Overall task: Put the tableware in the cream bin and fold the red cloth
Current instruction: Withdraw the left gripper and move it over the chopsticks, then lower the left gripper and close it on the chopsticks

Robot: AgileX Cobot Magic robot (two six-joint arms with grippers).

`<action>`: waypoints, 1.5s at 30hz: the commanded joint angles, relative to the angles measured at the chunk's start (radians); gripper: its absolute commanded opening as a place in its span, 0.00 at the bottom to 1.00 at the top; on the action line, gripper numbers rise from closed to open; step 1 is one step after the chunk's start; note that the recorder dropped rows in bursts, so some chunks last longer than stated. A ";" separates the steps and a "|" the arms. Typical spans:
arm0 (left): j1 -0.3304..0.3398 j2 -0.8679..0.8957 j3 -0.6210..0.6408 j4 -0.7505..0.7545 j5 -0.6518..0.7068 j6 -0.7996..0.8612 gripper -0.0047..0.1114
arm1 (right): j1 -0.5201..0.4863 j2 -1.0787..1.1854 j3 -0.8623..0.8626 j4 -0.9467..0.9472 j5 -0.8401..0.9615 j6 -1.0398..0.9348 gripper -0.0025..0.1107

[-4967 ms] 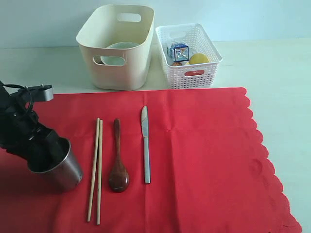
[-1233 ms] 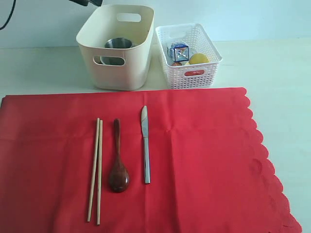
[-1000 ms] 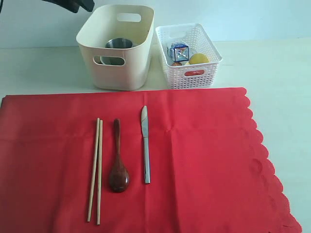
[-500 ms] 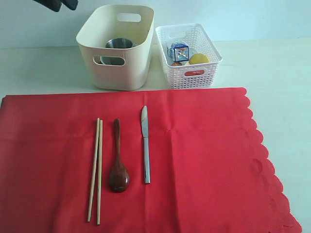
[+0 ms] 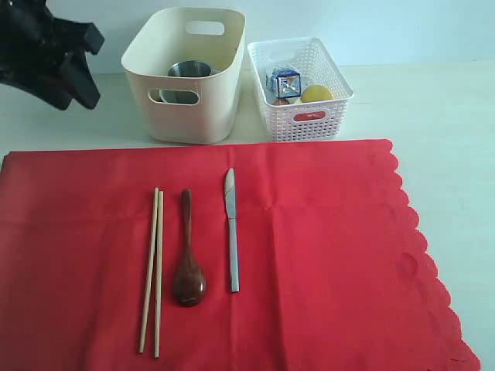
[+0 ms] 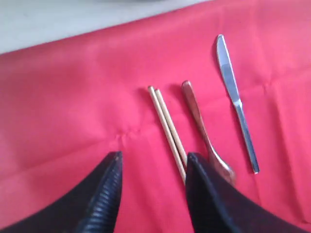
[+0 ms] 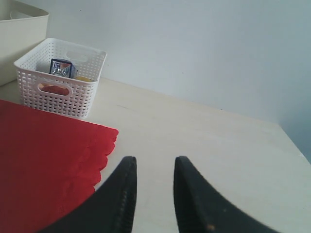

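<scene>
left claw (image 6: 153,164) lower, jaws apart

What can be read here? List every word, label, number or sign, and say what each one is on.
Small carton in the white basket: blue-and-white print, too blurred to read.
Red patch in the basket's handle slot: pale marks, too small to read.
Cream bin and red cloth: no lettering visible.

Setting: staged robot test bench, lab-like.
Backdrop: plain pale wall (image 7: 194,48).
Surface: smooth cream tabletop (image 5: 441,100).
Equipment: black robot arm (image 5: 46,54) at the far left.
Layout: light wooden chopsticks (image 5: 158,270), dark wooden spoon (image 5: 189,282), metal knife (image 5: 232,247) laid parallel on large bright red cloth (image 5: 325,247).
</scene>
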 commanded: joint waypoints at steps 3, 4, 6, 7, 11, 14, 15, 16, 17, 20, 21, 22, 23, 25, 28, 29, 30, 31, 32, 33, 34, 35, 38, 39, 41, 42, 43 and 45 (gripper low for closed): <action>-0.003 -0.078 0.249 -0.019 -0.127 0.020 0.40 | -0.004 -0.005 0.005 0.004 -0.010 0.001 0.26; -0.007 -0.087 0.295 -0.025 -0.154 0.020 0.40 | -0.004 -0.005 0.005 0.004 -0.010 0.001 0.26; -0.032 -0.103 0.369 -0.027 -0.208 0.025 0.40 | -0.004 -0.005 0.005 0.004 -0.010 0.001 0.26; -0.064 -0.108 0.407 -0.027 -0.242 0.028 0.40 | -0.004 -0.005 0.005 0.004 -0.010 0.001 0.26; -0.208 -0.110 0.495 -0.011 -0.401 -0.019 0.40 | -0.004 -0.005 0.005 0.004 -0.010 0.001 0.26; -0.310 -0.093 0.511 0.107 -0.506 -0.163 0.40 | -0.004 -0.005 0.005 0.004 -0.010 0.001 0.26; -0.347 -0.075 0.511 0.183 -0.528 -0.245 0.40 | -0.004 -0.005 0.005 0.004 -0.010 0.001 0.26; -0.371 -0.058 0.511 0.232 -0.535 -0.299 0.40 | -0.004 -0.005 0.005 0.004 -0.010 0.001 0.26; -0.384 -0.047 0.511 0.248 -0.539 -0.317 0.40 | -0.004 -0.005 0.005 0.004 -0.010 0.001 0.26; -0.412 -0.013 0.511 0.284 -0.547 -0.386 0.40 | -0.004 -0.005 0.005 0.004 -0.010 0.001 0.26; -0.414 0.007 0.511 0.284 -0.553 -0.407 0.40 | -0.004 -0.005 0.005 0.004 -0.010 0.001 0.26; -0.414 0.018 0.511 0.284 -0.557 -0.420 0.40 | -0.004 -0.005 0.005 0.004 -0.010 0.001 0.26; -0.414 0.030 0.511 0.284 -0.559 -0.438 0.40 | -0.004 -0.005 0.005 0.004 -0.010 0.001 0.26; -0.414 0.054 0.511 0.284 -0.572 -0.456 0.40 | -0.004 -0.005 0.005 0.004 -0.010 0.001 0.26; -0.414 0.086 0.511 0.284 -0.583 -0.489 0.40 | -0.004 -0.005 0.005 0.004 -0.010 0.001 0.26; -0.414 0.097 0.511 0.284 -0.585 -0.499 0.40 | -0.004 -0.005 0.005 0.004 -0.010 0.001 0.26; -0.414 0.109 0.509 0.284 -0.585 -0.509 0.40 | -0.004 -0.005 0.005 0.009 -0.010 0.001 0.26; -0.414 0.116 0.509 0.284 -0.590 -0.513 0.40 | -0.004 -0.005 0.005 0.025 -0.010 0.001 0.26; -0.414 0.125 0.509 0.284 -0.597 -0.520 0.40 | -0.004 -0.005 0.005 0.041 -0.010 0.001 0.26; -0.414 0.133 0.509 0.284 -0.604 -0.532 0.40 | -0.004 -0.005 0.005 0.054 -0.010 0.001 0.26; -0.414 0.138 0.509 0.284 -0.608 -0.540 0.40 | -0.004 -0.005 0.005 0.064 -0.010 0.001 0.26; -0.414 0.142 0.509 0.284 -0.614 -0.547 0.40 | -0.004 -0.005 0.005 0.085 -0.010 0.001 0.26; -0.414 0.156 0.509 0.284 -0.632 -0.569 0.40 | -0.004 -0.005 0.005 0.117 -0.010 0.001 0.26; -0.414 0.164 0.509 0.284 -0.635 -0.579 0.40 | -0.004 -0.005 0.005 0.117 -0.010 0.001 0.26; -0.414 0.178 0.509 0.284 -0.641 -0.587 0.40 | -0.004 -0.005 0.005 0.117 -0.010 0.001 0.26; -0.414 0.186 0.509 0.284 -0.643 -0.588 0.40 | -0.004 -0.005 0.005 0.114 -0.010 0.001 0.26; -0.414 0.196 0.509 0.284 -0.643 -0.590 0.40 | -0.004 -0.005 0.005 0.105 -0.010 0.001 0.26; -0.414 0.209 0.509 0.284 -0.643 -0.594 0.40 | -0.004 -0.005 0.005 0.105 -0.010 0.001 0.26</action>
